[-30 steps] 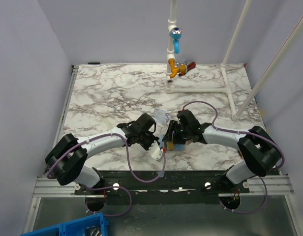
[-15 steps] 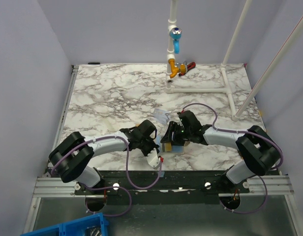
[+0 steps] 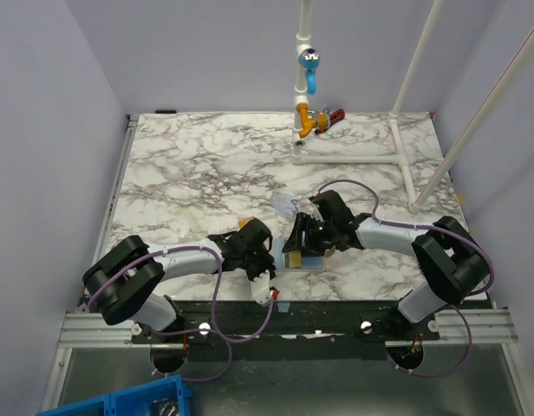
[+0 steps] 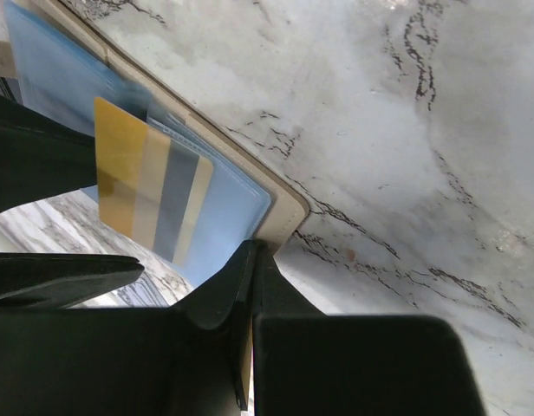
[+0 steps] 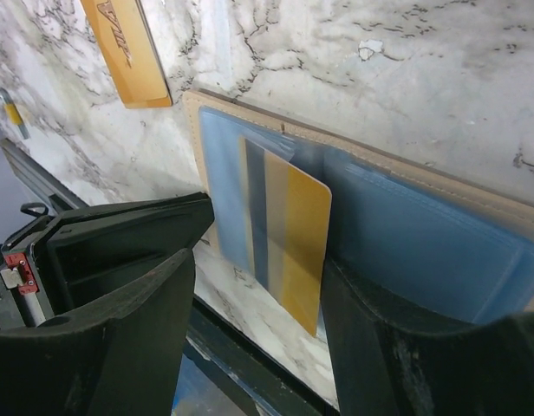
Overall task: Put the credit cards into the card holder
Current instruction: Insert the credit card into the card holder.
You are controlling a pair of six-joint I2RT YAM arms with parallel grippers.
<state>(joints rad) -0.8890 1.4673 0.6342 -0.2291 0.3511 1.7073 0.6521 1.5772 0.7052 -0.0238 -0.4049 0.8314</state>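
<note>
Marble table [image 3: 189,165]: we note the clenched left gripper [image 4: 252,260] sits just left of the card holder, the spread, empty right gripper [image 5: 265,260] straddling the gold card [image 5: 295,234], only half-seated in the card holder [image 5: 423,234].

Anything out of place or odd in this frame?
The gold card sits only partway inside the open card holder, its free end jutting out of the pocket over the holder's middle. Nothing looks spilled or damaged.

Down on the marble-patterned table [image 3: 180,165], a white pipe frame [image 3: 354,159] lay flat along the far edge. From it an upright pipe [image 3: 303,26] rose, carrying a blue fitting [image 3: 311,80] above a yellow one [image 3: 308,120]. A blue bin [image 3: 128,400] sat below the near-left corner.
</note>
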